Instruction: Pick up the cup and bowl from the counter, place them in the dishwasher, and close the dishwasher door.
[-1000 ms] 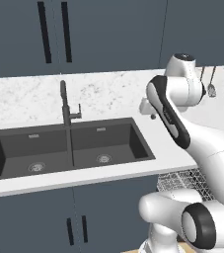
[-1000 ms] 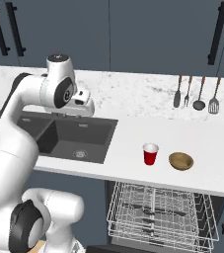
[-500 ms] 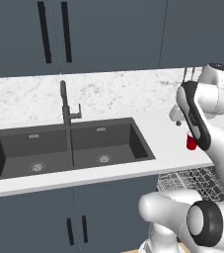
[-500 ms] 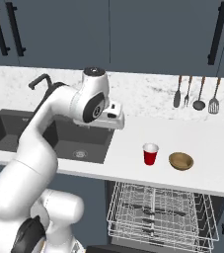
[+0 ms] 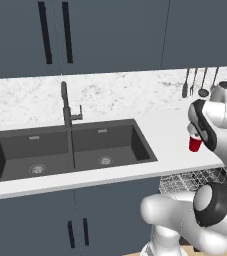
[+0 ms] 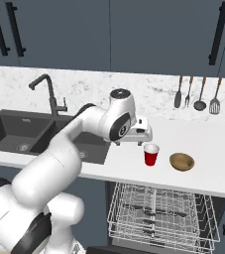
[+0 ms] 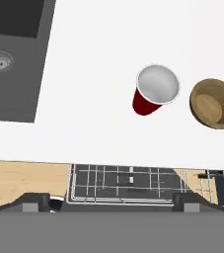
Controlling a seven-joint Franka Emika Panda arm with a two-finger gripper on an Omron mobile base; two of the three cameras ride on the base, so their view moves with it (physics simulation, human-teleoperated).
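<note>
- red cup (image 6: 151,154) stands upright on the white counter (image 6: 208,149), with the wooden bowl (image 6: 182,161) just beside it on the right, not touching.
- i see the gripper (image 6: 142,130) above the counter, just left of the cup; if the fingers are spread or closed i cannot tell.
- below the counter the wire rack (image 6: 158,211) of the dishwasher is pulled out.
- black sink (image 5: 70,150) is far left.

White counter (image 6: 218,163) carries red cup (image 6: 151,154) beside wooden bowl (image 6: 182,161).
</note>
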